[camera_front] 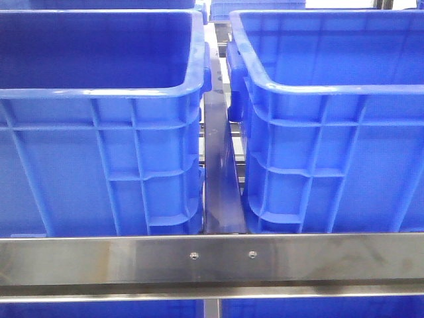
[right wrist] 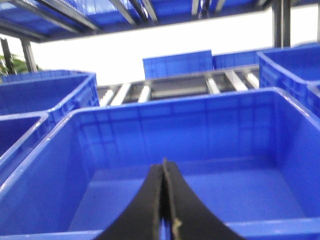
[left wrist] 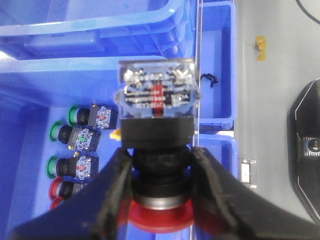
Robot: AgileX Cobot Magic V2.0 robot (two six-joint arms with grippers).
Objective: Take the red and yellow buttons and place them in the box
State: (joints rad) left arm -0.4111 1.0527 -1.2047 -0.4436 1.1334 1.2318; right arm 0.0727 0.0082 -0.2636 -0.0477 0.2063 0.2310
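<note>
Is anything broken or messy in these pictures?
Nothing stands out. The left tool holds a red button over a blue bin where green buttons and two red ones lie in a neat row. The right tool is shut, empty.

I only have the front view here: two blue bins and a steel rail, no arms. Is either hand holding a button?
Observer: Yes. The left hand is shut on a red button.
Operator: And the right one?
Observer: The right hand is shut, holding nothing, over a blue bin.
Operator: Any buttons left to pick?
Observer: In the left wrist view, three green buttons and two more red ones lie in a blue tray.
</note>
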